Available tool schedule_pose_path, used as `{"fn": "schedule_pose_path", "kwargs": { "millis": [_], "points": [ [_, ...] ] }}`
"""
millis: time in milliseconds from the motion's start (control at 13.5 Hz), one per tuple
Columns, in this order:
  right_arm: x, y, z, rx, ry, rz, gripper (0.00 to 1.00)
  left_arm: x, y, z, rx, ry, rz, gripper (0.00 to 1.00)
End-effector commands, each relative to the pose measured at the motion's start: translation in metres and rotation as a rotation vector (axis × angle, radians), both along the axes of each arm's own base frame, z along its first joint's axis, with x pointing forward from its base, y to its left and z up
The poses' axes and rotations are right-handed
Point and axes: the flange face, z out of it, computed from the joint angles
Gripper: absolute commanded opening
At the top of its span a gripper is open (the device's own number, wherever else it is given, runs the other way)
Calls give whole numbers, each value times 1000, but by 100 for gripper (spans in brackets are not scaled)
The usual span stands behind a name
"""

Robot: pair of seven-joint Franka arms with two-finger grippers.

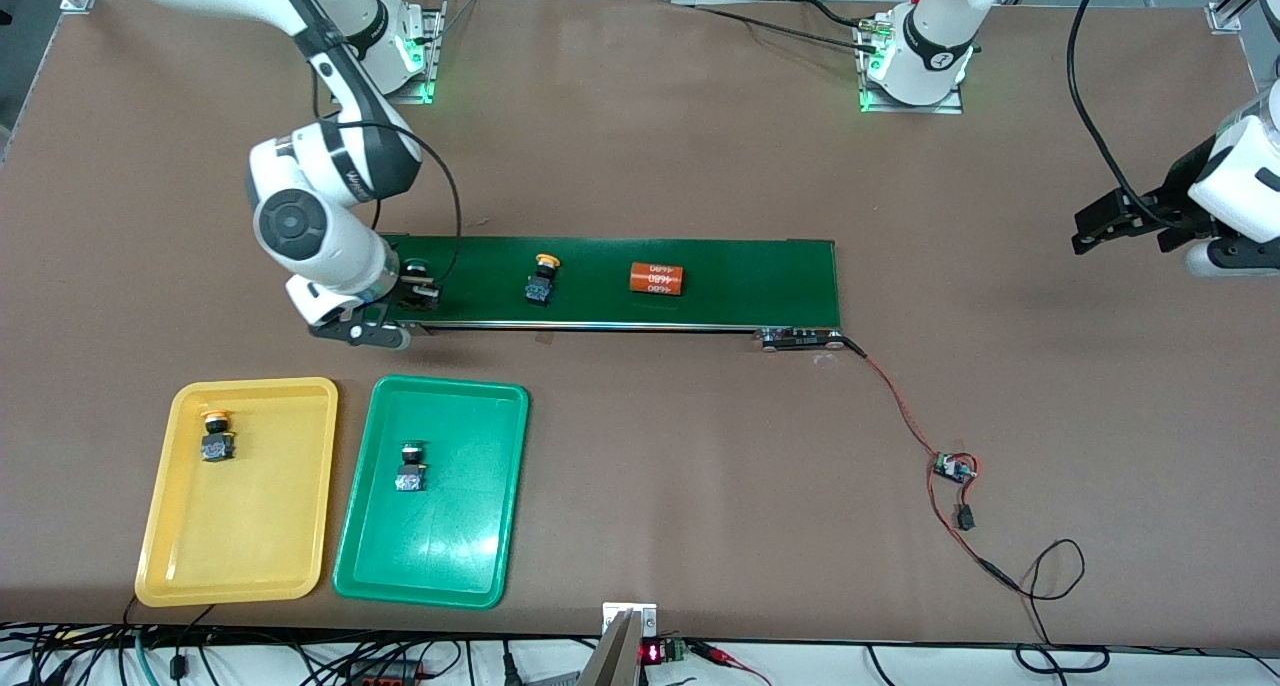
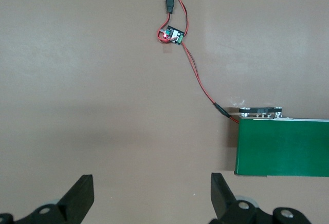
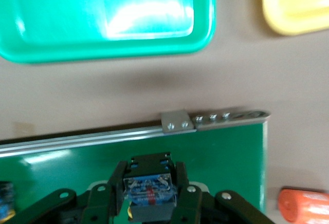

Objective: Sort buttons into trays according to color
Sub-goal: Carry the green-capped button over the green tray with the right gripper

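My right gripper [image 1: 408, 294] is low over the conveyor belt's end nearest the right arm. In the right wrist view its jaws [image 3: 149, 183] are shut on the black-and-blue body of a button [image 3: 149, 189]. In the front view that button [image 1: 415, 265] shows a dark green cap. A yellow button [image 1: 543, 278] stands on the belt. One yellow button [image 1: 216, 436] lies in the yellow tray [image 1: 300, 486]. One green button [image 1: 410, 468] lies in the green tray [image 1: 470, 506]. My left gripper [image 2: 151, 183] is open and empty over bare table at the left arm's end [image 1: 1090, 231], waiting.
The dark-green belt [image 1: 740, 281] carries an orange cylinder [image 1: 657, 279]. Another orange piece [image 3: 304, 206] lies on the table just off the belt's end. A red-black cable with a small board [image 1: 955, 466] runs from the belt's other end.
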Motion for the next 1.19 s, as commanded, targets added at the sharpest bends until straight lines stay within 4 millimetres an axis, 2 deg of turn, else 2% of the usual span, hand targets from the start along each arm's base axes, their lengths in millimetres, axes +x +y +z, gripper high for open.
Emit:
{"fn": "schedule_pose_path", "kwargs": {
  "millis": [0,148,297,520,668,817,965,1114],
  "points": [
    [31,2,41,37,-37,9,26,-8,1,3,20,2,-18,100],
    [51,6,52,52,-82,49,26,-8,1,3,19,2,-11,100],
    [70,8,49,77,-101,88,26,-8,0,4,19,-1,-13,100],
    [109,8,20,139,-161,122,26,-7,1,10,19,-15,-11,100],
    [124,11,5,167,-204,144,26,-7,2,10,19,-15,-10,100],
    [137,14,-21,182,-234,143,26,-6,2,9,18,-15,-8,100],
    [143,25,-41,144,-261,180,26,-5,4,8,17,-16,-5,100],
    [144,28,-48,122,-282,190,26,-3,5,4,18,-10,-4,100]
  ]
}}
